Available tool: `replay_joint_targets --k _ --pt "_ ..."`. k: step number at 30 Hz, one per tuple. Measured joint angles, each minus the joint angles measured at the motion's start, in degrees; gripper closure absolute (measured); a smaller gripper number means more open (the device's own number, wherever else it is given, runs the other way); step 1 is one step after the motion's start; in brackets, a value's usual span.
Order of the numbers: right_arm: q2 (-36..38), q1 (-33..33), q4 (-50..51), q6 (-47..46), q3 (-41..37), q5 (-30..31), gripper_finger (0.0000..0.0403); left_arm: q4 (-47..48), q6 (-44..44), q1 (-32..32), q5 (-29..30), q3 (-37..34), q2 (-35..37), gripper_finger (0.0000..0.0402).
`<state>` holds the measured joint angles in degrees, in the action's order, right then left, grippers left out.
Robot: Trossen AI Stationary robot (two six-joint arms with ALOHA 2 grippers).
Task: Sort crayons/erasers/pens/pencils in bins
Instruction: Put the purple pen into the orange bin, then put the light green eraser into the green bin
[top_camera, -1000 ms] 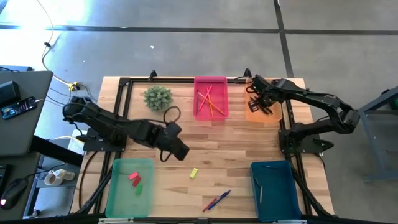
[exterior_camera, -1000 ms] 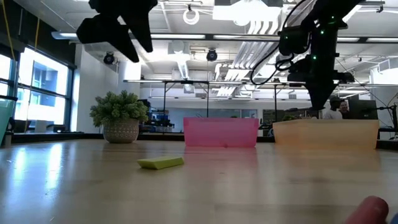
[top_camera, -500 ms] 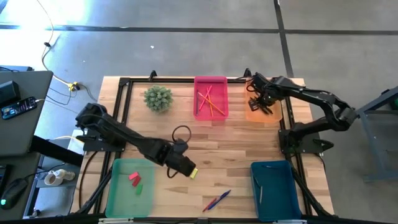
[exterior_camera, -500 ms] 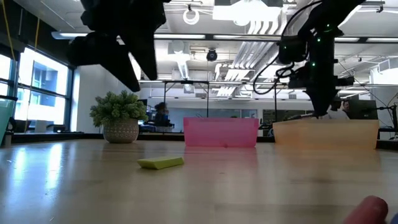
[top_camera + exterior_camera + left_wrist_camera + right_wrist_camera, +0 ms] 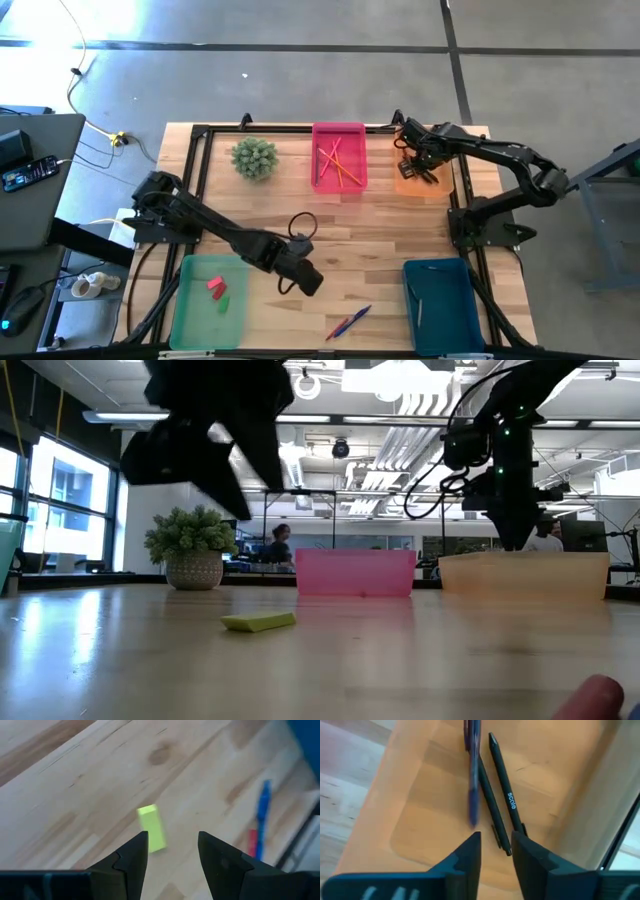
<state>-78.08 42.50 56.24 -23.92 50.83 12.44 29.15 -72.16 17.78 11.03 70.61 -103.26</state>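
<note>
A yellow eraser (image 5: 151, 827) lies flat on the wood table (image 5: 380, 240). My left gripper (image 5: 172, 836) hangs open just above it and hides it in the high view (image 5: 305, 283). My right gripper (image 5: 496, 840) stands open over the orange bin (image 5: 405, 187), fingers pointing down. A blurred blue pen (image 5: 472, 780) shows below its fingertips, apart from them, beside two black pens (image 5: 505, 795) lying in that bin. The pink bin (image 5: 339, 130) holds several pencils (image 5: 335, 165). A red eraser (image 5: 214, 285) and a green one (image 5: 222, 298) lie in the green bin (image 5: 185, 310).
A blue and a red pen (image 5: 348, 322) lie together near the table's front edge, right of my left gripper. The teal bin (image 5: 440, 310) stands at the front right. A potted plant (image 5: 254, 157) stands at the back left. A black frame rims the table.
My left gripper has swung from the table's left middle toward the near edge and rightward, sinking and tipping further down, and now stands over the yellow eraser, which has not moved. My right gripper has stayed over the orange bin.
</note>
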Motion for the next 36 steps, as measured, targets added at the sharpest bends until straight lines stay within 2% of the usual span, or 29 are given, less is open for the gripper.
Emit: replay_joint_targets --k 6,12,17,24,32,36 --pt "0.02 0.00 0.04 2.63 0.00 0.38 0.0271 1.32 3.92 0.00 1.37 5.45 0.00 0.0241" --pt "2.07 0.00 -0.28 4.84 0.00 0.37 0.0265 10.66 6.19 -0.60 4.17 10.74 0.07 0.0241" --pt "5.97 0.00 -0.81 5.29 0.04 0.45 0.0265 14.56 4.81 -1.05 4.92 10.98 -0.08 0.0241" --pt "9.72 0.22 -0.88 6.02 0.09 0.83 0.0265 14.19 1.93 -0.79 4.36 11.01 -3.62 0.0241" --pt "10.67 0.26 -0.87 6.02 0.09 0.85 0.0265 12.79 -0.53 -0.08 2.44 10.99 -7.68 0.0241" --pt "10.67 0.26 -0.90 6.01 0.09 0.86 0.0265 11.24 -1.08 0.81 3.45 11.01 -8.81 0.0241"
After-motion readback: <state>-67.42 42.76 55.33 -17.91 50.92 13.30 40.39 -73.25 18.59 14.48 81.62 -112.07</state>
